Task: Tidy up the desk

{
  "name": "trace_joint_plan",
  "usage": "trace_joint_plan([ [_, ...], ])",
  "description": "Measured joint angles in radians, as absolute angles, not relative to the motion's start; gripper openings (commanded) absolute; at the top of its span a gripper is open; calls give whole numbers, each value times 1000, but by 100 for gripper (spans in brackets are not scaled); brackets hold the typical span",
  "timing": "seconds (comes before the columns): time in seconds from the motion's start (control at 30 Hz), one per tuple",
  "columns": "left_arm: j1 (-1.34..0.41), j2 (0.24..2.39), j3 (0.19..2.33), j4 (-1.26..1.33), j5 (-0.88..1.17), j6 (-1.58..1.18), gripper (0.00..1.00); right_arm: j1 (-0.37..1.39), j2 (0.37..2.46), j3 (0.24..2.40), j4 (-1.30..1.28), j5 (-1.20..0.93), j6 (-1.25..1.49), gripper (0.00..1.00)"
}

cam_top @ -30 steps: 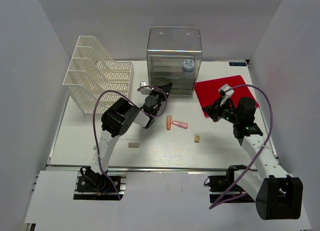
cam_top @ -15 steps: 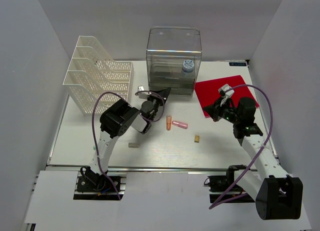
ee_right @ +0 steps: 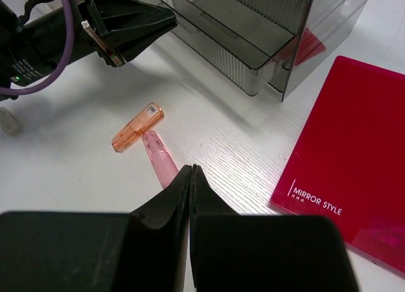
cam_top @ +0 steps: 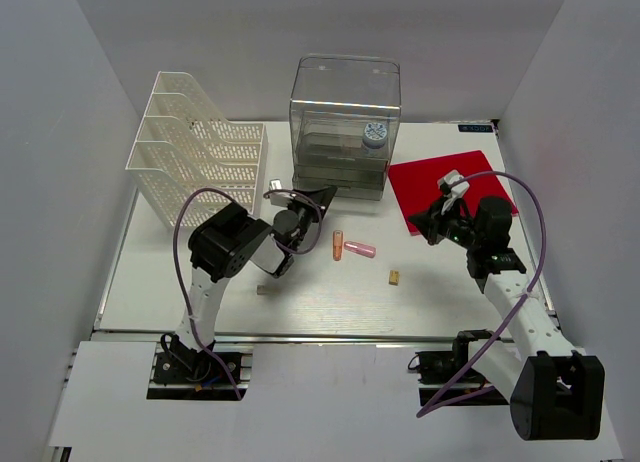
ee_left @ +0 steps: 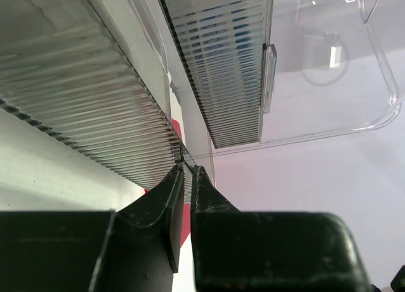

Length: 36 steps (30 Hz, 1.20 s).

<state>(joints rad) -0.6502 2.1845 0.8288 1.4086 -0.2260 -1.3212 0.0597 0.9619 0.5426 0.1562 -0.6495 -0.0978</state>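
The white desk [cam_top: 320, 307] holds a clear plastic drawer box [cam_top: 345, 102] at the back. Its bottom drawer [ee_right: 234, 39] stands pulled out a little. My left gripper [cam_top: 322, 195] is shut on the drawer's thin clear front lip [ee_left: 179, 154], the jaws pinching it from both sides. My right gripper [cam_top: 432, 225] is shut and empty, hovering above the desk just right of a pink tube [ee_right: 158, 156] and an orange tube [ee_right: 137, 127]. Both tubes lie side by side at mid-desk, orange [cam_top: 338, 245] and pink [cam_top: 360, 250].
A white mesh file rack [cam_top: 195, 162] stands at the back left. A red booklet [cam_top: 450, 177] lies right of the box. A small tan piece [cam_top: 394, 277] and a small grey piece [cam_top: 266, 290] lie nearer the front. A round blue-white item [cam_top: 375, 133] sits inside the box.
My left gripper has drawn back towards the front with the drawer lip in it. The drawer box has shifted slightly left. The right arm has not moved.
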Motion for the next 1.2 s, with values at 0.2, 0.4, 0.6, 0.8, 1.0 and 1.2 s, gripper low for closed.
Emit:
trace_joint_plan([
  [0.2,-650,2158,833,1348,-213,-1321,0,57,962,541,155,-649,-105,3],
  [0.4,-657,2151,889,1248,-172,-1316,0,47,962,540,155,-649,-109,3],
  [0.6,-677,2149,876,1258,-162,-1317,0,46,962,540,155,-650,-110,3],
  [0.8,-701,2131,837,1278,-156,-1317,0,45,962,540,155,-650,-112,4],
  [1.0,-718,2124,818,1288,-148,-1317,0,39,962,540,153,-651,-118,10],
  [1.2,-723,2108,786,1298,-148,-1333,0,38,962,540,152,-657,-128,12],
])
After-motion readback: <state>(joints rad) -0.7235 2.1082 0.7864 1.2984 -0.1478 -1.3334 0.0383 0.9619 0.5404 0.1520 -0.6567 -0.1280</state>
